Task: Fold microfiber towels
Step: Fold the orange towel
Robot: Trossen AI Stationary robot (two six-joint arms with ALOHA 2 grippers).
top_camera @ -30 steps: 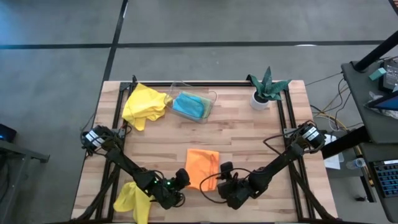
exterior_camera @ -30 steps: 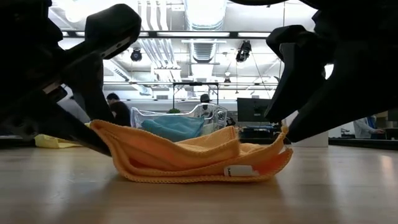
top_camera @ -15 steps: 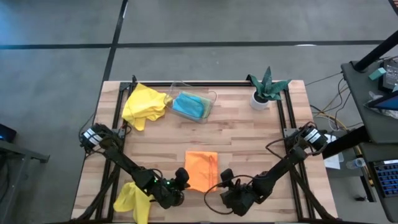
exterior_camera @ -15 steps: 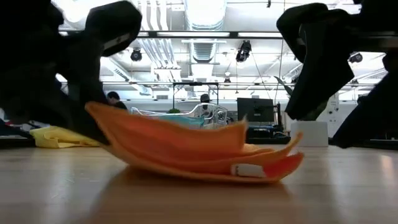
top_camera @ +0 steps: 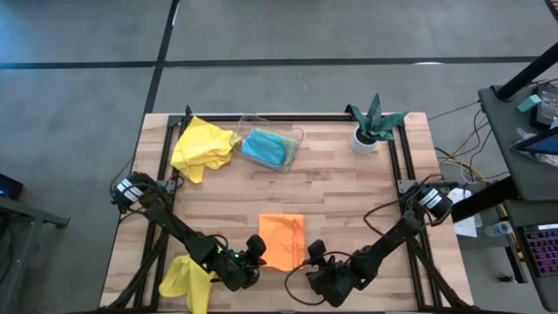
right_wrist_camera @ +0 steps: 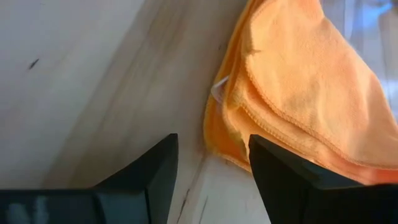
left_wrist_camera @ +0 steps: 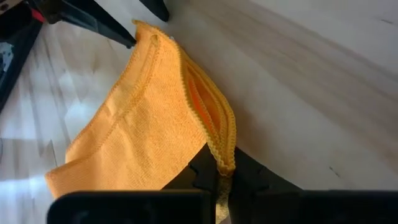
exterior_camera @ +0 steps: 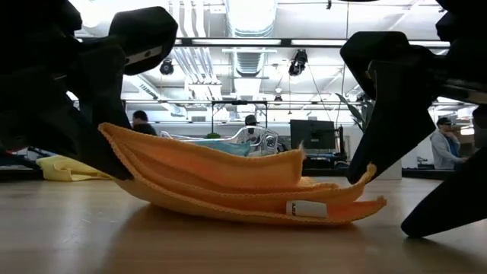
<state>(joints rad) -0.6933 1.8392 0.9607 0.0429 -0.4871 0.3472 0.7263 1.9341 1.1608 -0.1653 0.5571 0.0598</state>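
Towels: 1 orange (top_camera: 282, 241), 2 yellow, 1 blue | left claw (top_camera: 255, 253) pinches orange | right claw (top_camera: 314, 258) spread

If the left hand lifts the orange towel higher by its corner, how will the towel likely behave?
Probably floppy: the orange towel sags between its pinched corner at the left hand and the table. Likely light, since one corner pinch raises that edge. Its folded layers may slide apart; they already gape.

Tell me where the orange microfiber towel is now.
In the high view the folded orange microfiber towel lies near the table's front edge, between the left gripper and right gripper.
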